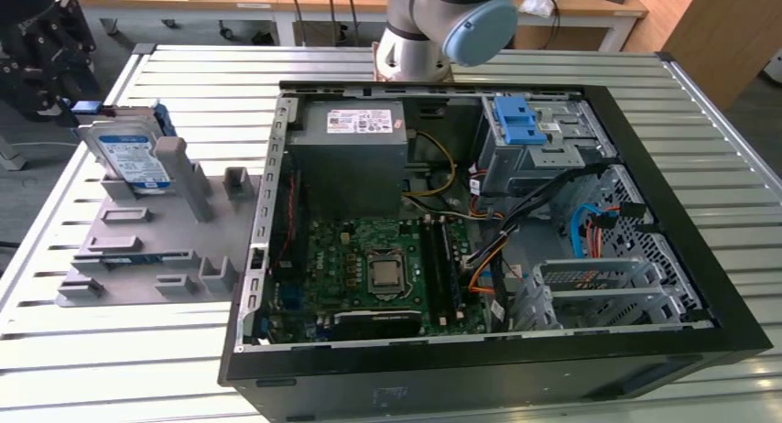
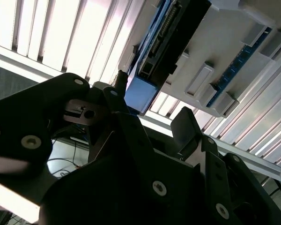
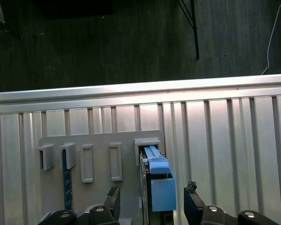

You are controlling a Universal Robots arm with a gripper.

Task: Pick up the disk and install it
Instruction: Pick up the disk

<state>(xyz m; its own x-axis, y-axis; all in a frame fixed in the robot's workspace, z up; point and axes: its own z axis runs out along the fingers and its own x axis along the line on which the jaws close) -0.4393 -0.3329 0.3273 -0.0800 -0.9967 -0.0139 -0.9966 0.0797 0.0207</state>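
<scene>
The single pincer (image 3: 152, 197) is spread, its two fingers (image 3: 192, 194) either side of the one disk's (image 3: 157, 185) blue end, with a gap showing at each side. That disk stands on edge in a slot of the one grey holder (image 1: 159, 240), at the upper left of the exterior view. Bare slatted table (image 1: 110, 368) lies open along the holder's left and lower edges, while one open computer case (image 1: 489, 212) sits just beside its right edge.

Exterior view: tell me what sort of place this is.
Probably a robotics lab or workshop set up for computer assembly. An opened computer case lies on a slatted metal table, a robot arm stands at its far edge, and a disk stands in a grey rack beside it.
</scene>
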